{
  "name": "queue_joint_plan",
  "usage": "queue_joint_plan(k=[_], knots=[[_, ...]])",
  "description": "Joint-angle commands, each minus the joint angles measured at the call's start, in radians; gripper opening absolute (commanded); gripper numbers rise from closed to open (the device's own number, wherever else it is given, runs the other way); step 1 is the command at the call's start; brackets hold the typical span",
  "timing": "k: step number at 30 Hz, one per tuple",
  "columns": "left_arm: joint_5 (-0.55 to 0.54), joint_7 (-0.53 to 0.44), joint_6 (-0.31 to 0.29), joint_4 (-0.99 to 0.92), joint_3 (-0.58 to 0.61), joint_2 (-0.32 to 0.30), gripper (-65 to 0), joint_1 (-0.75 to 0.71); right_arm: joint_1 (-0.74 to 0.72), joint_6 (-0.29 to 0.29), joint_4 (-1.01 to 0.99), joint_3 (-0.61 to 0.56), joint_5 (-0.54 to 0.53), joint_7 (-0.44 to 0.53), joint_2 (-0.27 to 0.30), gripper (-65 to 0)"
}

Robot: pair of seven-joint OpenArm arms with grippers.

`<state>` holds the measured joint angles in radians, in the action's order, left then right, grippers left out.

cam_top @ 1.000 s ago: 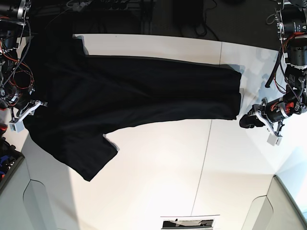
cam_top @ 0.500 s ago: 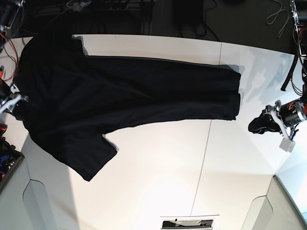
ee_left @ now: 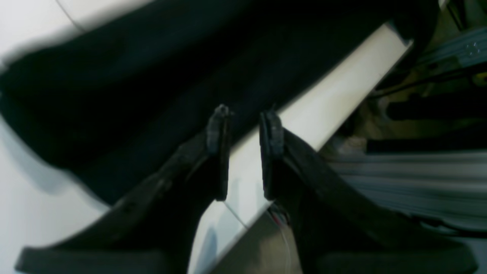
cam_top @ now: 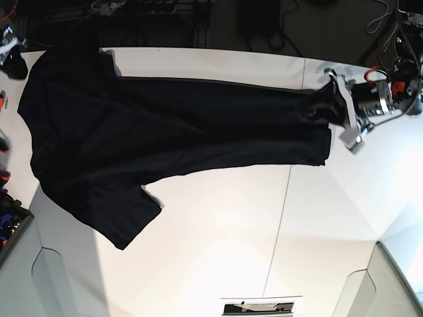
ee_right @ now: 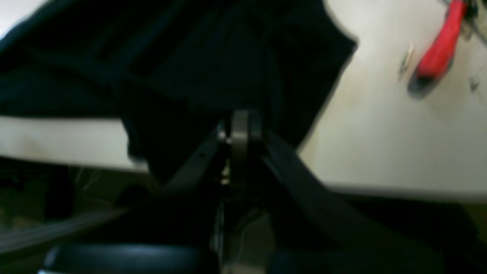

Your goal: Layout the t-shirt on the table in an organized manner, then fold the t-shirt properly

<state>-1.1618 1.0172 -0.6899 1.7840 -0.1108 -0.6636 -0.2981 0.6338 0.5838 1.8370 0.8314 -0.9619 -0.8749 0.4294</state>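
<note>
The black t-shirt [cam_top: 165,132] lies spread on the white table [cam_top: 218,231], sleeves at the left and hem at the right. My left gripper [cam_top: 322,105] hovers at the hem's far corner. In the left wrist view it [ee_left: 244,116] stands open with nothing between the fingers, and the t-shirt [ee_left: 152,76] lies just beyond them by the table's edge [ee_left: 342,76]. My right gripper [cam_top: 14,63] is at the far left corner beside the sleeve. In the right wrist view it [ee_right: 245,121] is shut, pads together, with the t-shirt [ee_right: 209,57] draped over the table [ee_right: 380,133] behind it.
A red tool [ee_right: 437,57] lies on the table past the sleeve. A dark bin [cam_top: 10,228] sits at the left edge. Cables and dark gear run along the far edge [cam_top: 198,20]. A small printed card [cam_top: 261,306] rests at the near edge.
The left arm swung from the table's right side up to the hem's far corner. The right arm moved from the left middle up to the far left corner. The t-shirt has not shifted.
</note>
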Motion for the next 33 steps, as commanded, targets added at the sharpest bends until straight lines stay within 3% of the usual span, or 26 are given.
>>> queue_joint_plan(k=[1, 6, 7, 10, 12, 19, 30, 31, 33], knots=[[-0.023, -0.018, -0.008, 0.021, -0.009, -0.003, -48.2, -0.004, 0.039, 0.008, 0.017, 0.013, -0.015, 0.01, 0.016, -65.0], [-0.024, -0.018, -0.008, 0.021, -0.009, 0.057, -48.2, -0.044, 0.149, 0.007, 0.016, 0.01, -0.014, 0.003, -0.027, -65.0], [-0.024, -0.018, -0.008, 0.021, -0.009, 0.068, -48.2, -0.049, 0.161, 0.007, 0.016, 0.01, -0.014, 0.002, -0.039, -61.1], [-0.023, -0.018, -0.008, 0.021, -0.009, 0.098, -48.2, -0.053, 0.173, 0.007, 0.012, 0.005, -0.002, 0.006, -0.077, -28.7], [-0.023, -0.018, -0.008, 0.021, -0.009, 0.113, -48.2, -0.054, 0.172, 0.005, 0.011, -0.016, 0.023, 0.019, -0.087, -21.4], [-0.003, -0.019, -0.008, 0.021, -0.009, 0.12, -48.2, -0.054, 0.127, -0.02, -0.044, -0.148, 0.15, 0.098, -0.095, -21.3], [0.068, -0.026, -0.008, 0.021, -0.009, 0.12, -48.2, -0.054, -0.027, -0.017, -0.201, -0.19, 0.097, 0.075, -0.1, -21.6], [0.071, -0.026, -0.008, 0.021, -0.009, 0.12, -48.2, -0.054, -0.029, -0.018, -0.201, -0.19, 0.093, 0.074, -0.1, -22.4], [0.077, -0.026, -0.008, 0.021, -0.009, 0.119, -48.2, -0.054, -0.029, -0.019, -0.2, -0.19, 0.085, 0.074, -0.1, -32.2]])
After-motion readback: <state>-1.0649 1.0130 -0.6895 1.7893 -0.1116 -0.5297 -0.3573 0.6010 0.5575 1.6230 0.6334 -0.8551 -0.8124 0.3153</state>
